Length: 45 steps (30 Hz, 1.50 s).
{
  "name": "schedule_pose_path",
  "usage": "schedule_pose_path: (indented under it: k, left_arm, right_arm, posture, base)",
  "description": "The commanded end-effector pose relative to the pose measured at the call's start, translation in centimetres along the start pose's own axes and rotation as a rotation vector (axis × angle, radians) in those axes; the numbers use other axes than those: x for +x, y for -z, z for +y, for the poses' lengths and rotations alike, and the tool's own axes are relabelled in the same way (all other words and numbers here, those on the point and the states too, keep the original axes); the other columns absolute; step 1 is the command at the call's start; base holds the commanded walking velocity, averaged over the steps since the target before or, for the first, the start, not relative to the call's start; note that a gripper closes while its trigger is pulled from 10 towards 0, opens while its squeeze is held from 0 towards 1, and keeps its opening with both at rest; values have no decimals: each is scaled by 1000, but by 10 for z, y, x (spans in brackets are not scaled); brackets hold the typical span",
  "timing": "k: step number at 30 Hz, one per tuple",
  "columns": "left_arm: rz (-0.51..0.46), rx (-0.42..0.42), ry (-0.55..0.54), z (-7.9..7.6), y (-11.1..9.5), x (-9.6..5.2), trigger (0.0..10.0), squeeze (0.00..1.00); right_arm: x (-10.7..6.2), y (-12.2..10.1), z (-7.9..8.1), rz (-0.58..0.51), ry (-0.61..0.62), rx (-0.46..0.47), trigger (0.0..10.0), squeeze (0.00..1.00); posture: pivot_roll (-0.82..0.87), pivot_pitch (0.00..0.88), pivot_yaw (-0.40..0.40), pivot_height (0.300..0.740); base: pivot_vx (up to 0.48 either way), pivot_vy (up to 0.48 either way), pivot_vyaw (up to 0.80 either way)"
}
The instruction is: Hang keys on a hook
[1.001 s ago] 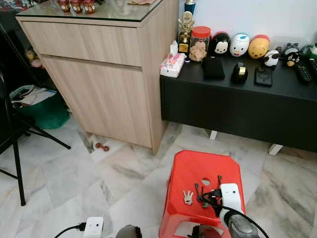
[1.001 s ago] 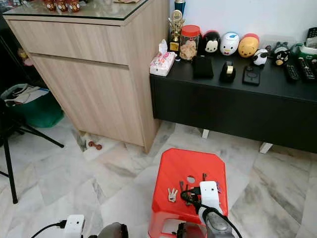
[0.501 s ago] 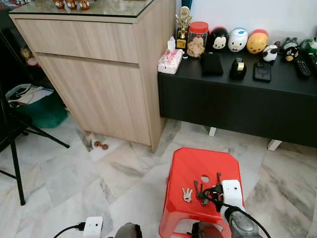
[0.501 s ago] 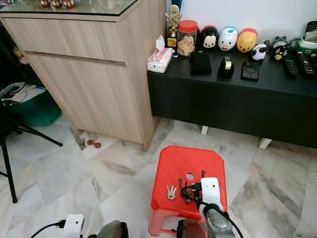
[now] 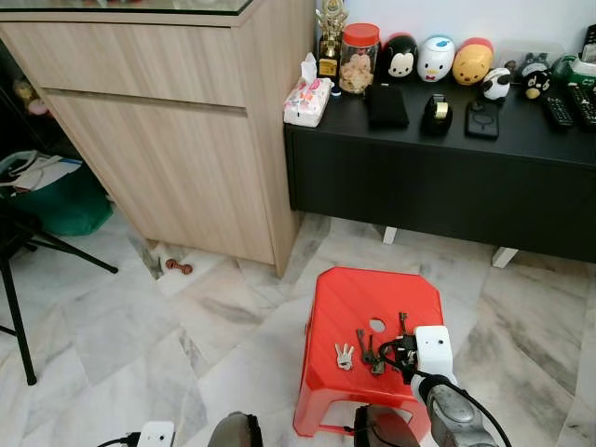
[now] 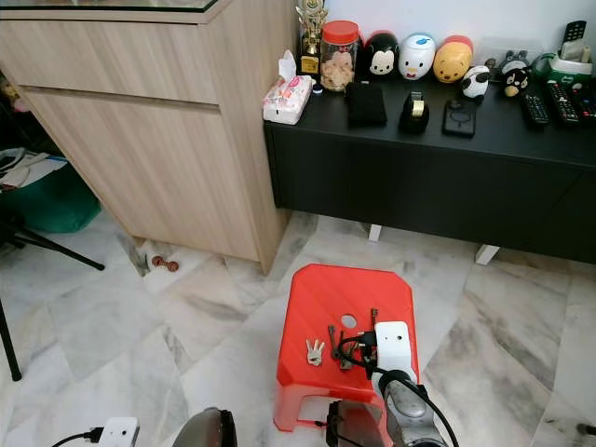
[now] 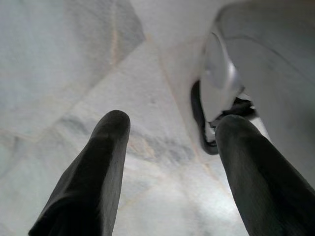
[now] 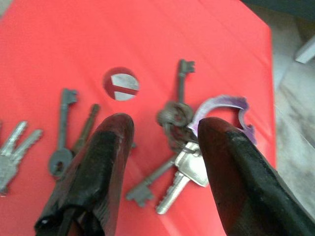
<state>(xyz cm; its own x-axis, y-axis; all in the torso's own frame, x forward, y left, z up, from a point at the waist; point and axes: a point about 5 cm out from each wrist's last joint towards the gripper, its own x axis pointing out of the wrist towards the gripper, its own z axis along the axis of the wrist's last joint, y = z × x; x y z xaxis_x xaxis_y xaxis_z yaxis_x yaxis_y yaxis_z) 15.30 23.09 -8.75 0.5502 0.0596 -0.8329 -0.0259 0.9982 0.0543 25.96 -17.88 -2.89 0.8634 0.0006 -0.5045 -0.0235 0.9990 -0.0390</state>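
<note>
A red plastic stool (image 5: 363,298) stands on the marble floor, with keys spread on its seat. The bunch of keys (image 8: 183,129) has a ring, a purple clip (image 8: 222,105) and both dark and silver keys. Two dark keys (image 8: 66,142) lie beside it, and small silver keys (image 5: 344,355) lie further to my left. My right gripper (image 8: 165,125) hovers low over the bunch, open, one finger on each side of the ring and nothing gripped. It is also seen at the stool's near right (image 5: 396,352). My left gripper (image 7: 174,123) hangs open over the floor.
A light wooden cabinet (image 5: 177,130) stands to the far left. A low black console (image 5: 438,177) carries toy figures, a jar and a tissue pack. A green bag (image 5: 56,191) and a black stand leg (image 5: 19,307) are at the left. A white camera housing sits on my left arm.
The camera has shifted, so the stool and furniture sit differently in the picture. My right gripper stays over the keys on the stool, still open.
</note>
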Motion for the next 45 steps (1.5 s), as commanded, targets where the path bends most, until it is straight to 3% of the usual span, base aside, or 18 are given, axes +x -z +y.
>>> schedule_pose_path:
  k: [1, 4, 9, 13, 17, 22, 25, 27, 32, 40, 41, 42, 43, 44, 45]
  left_arm:
    - [29, 0, 9, -8, 11, -1, 10000, 0]
    - [35, 2, 23, -21, 13, 0, 10000, 0]
    - [45, 5, 33, -27, 18, 0, 10000, 0]
    - [47, 6, 22, -14, 22, -3, 10000, 0]
    - [41, 2, -1, 11, 27, -10, 10000, 0]
    - [12, -8, -13, 18, 24, -11, 10000, 0]
    - [-61, -36, -35, 19, 10, -9, 10000, 0]
    - [-147, -68, -39, 11, -8, -5, 10000, 0]
    - [-231, -79, -20, 4, -31, 0, 10000, 0]
    - [-319, -81, 2, -3, -50, 1, 10000, 0]
    - [-326, -82, 3, -3, -51, 0, 10000, 0]
    - [-337, -82, 6, -4, -53, 0, 10000, 0]
    - [-349, -82, 11, -5, -55, 0, 10000, 0]
    - [-365, -82, 16, -5, -58, 0, 10000, 0]
    - [-376, -82, 19, -6, -60, 0, 10000, 0]
  right_arm:
    - [0, 1, 1, 6, 2, 5, 10000, 0]
    - [0, 2, 1, 13, 1, -4, 10000, 0]
    - [-1, 2, 0, 8, 2, -11, 10000, 0]
    - [-1, 0, -3, -5, 15, -6, 10000, 0]
    - [0, -4, -5, -26, 15, -5, 10000, 0]
    - [1, -7, -5, -36, 9, -12, 10000, 0]
    - [1, -8, -5, -40, 6, -14, 10000, 0]
    - [2, -9, -5, -41, 0, -18, 10000, 0]
    - [2, -10, -4, -45, -5, -22, 10000, 0]
    - [2, -12, -3, -56, -4, -24, 9725, 0]
    - [2, -12, -4, -56, -3, -24, 8784, 0]
    - [2, -12, -4, -56, -2, -25, 4627, 0]
    - [2, -12, -4, -56, -1, -26, 2157, 0]
    - [2, -12, -4, -56, -1, -27, 706, 0]
    - [2, -12, -4, -55, 0, -28, 706, 0]
  posture:
    - [34, 170, 28, 622]
    - [38, 181, 26, 622]
    - [38, 196, 27, 622]
    - [38, 212, 29, 622]
    - [42, 232, 28, 622]
    - [41, 243, 25, 622]
    - [41, 247, 22, 622]
    - [45, 252, 16, 622]
    - [49, 254, 13, 622]
    - [48, 257, 13, 622]
    - [48, 257, 13, 622]
    - [48, 257, 13, 622]
    - [48, 257, 12, 622]
    - [48, 257, 12, 622]
    - [48, 257, 12, 622]
  base:
    - [0, 0, 0]
    - [0, 0, 0]
    - [0, 0, 0]
    - [0, 0, 0]
    - [0, 0, 0]
    - [0, 0, 0]
    - [0, 0, 0]
    - [0, 0, 0]
    - [0, 0, 0]
    - [0, 0, 0]
    - [0, 0, 0]
    - [0, 0, 0]
    - [0, 0, 0]
    - [0, 0, 0]
    - [0, 0, 0]
